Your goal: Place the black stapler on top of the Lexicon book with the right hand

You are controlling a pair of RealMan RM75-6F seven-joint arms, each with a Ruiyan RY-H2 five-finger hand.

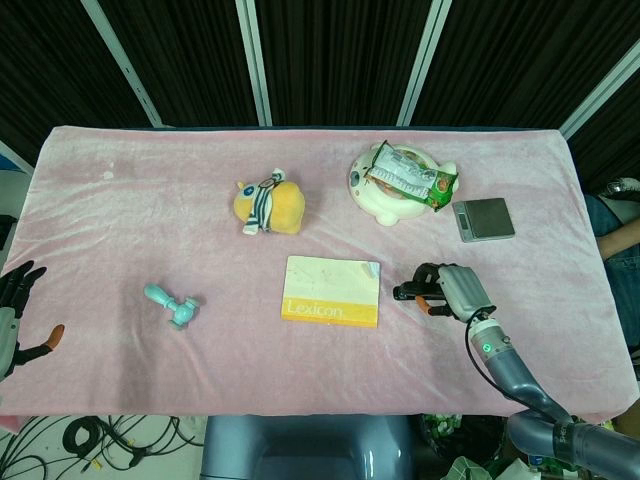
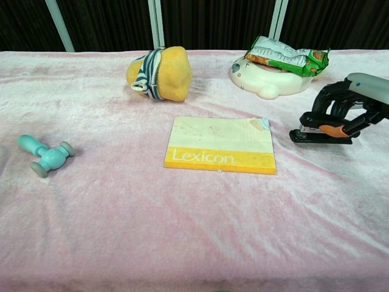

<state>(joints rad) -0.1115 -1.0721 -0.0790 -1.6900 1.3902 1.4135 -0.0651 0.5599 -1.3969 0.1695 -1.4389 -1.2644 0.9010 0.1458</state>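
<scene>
My right hand (image 1: 450, 290) (image 2: 349, 106) grips the black stapler (image 2: 319, 135) (image 1: 410, 293), holding it just above the pink cloth a little to the right of the book. The Lexicon book (image 1: 332, 290) (image 2: 220, 145) lies flat at the table's middle, cream on top with a yellow band bearing its title. A short gap separates the stapler's left end from the book's right edge. My left hand (image 1: 14, 305) hangs off the table's left edge, its fingers spread and holding nothing.
A yellow plush duck (image 1: 270, 205) sits behind the book. A white toy with a green snack bag (image 1: 405, 180) stands at the back right, and a grey scale (image 1: 485, 218) lies beside it. A teal toy (image 1: 172, 304) rests at the left.
</scene>
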